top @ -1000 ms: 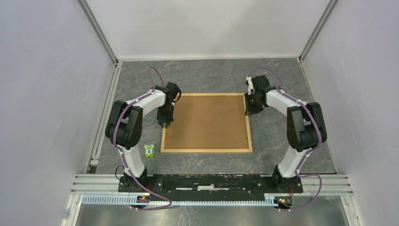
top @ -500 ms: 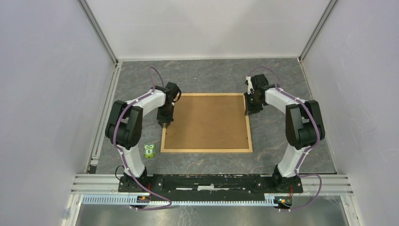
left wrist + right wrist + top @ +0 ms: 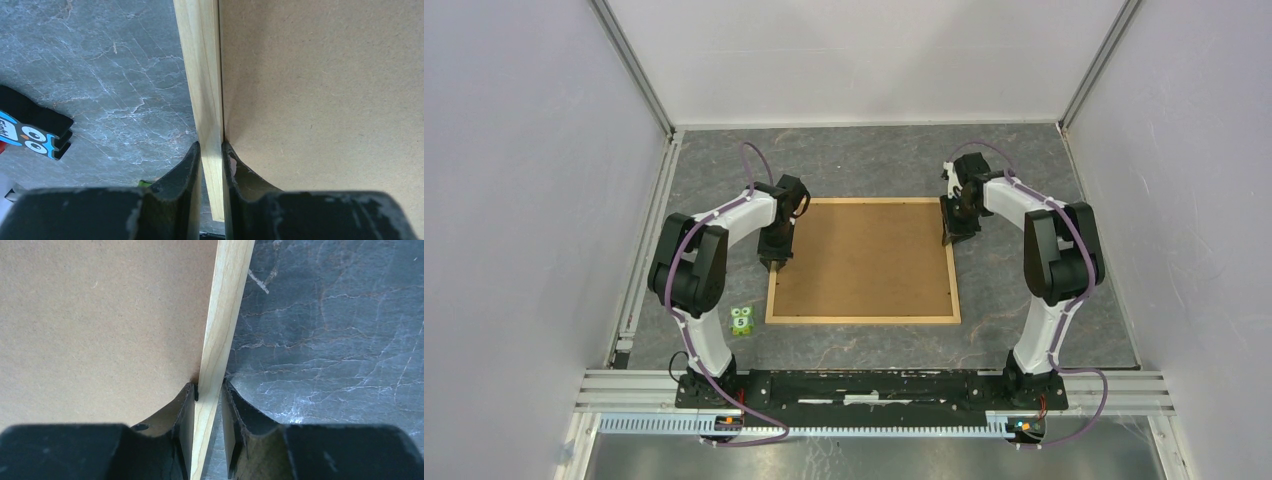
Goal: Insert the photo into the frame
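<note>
Right gripper (image 3: 207, 387) is on the right strip of the light wooden rectangular frame (image 3: 862, 320) (clamped or straddling, cannot tell), left gripper (image 3: 211, 150) clenched on its left strip; frame unmoved on the grey marbled table (image 3: 864, 160), flat brown backing board (image 3: 864, 260) seated inside, photo unseen, presumably beneath.

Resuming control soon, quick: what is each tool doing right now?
Left tool: closed on the frame's left strip.
Right tool: astride the frame's right strip; grip cannot be told.

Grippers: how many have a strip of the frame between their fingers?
2. The left gripper is on the frame's left strip, the right gripper on its right strip; none hidden.
</note>
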Controlling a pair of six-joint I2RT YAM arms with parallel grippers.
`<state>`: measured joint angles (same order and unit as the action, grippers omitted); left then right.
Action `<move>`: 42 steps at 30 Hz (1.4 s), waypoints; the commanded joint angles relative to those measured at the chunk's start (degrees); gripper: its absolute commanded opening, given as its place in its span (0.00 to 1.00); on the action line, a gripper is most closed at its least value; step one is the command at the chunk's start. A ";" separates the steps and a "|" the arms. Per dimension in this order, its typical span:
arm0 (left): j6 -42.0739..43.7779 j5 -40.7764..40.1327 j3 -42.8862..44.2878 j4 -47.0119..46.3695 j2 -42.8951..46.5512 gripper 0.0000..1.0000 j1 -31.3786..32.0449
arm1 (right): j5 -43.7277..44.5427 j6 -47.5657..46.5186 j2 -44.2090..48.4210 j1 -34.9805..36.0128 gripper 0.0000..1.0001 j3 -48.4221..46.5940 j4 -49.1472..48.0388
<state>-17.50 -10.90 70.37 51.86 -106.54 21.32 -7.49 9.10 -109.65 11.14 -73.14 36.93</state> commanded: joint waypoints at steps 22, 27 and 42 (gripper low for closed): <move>1.37 3.72 -2.87 -3.70 -3.12 0.11 2.15 | 2.80 -1.23 5.68 -0.65 0.30 0.95 -3.26; 1.32 3.85 -2.77 -3.76 -3.28 0.11 2.16 | 2.22 -1.35 4.18 -0.19 0.27 0.81 -3.26; 1.32 3.98 -2.78 -3.78 -3.42 0.11 2.29 | 0.19 -1.84 4.04 0.42 0.32 2.98 -4.08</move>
<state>-17.47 -11.94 70.32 51.86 -106.56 22.00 -6.63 8.05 -105.49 11.22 -70.26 33.91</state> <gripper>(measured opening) 0.240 0.327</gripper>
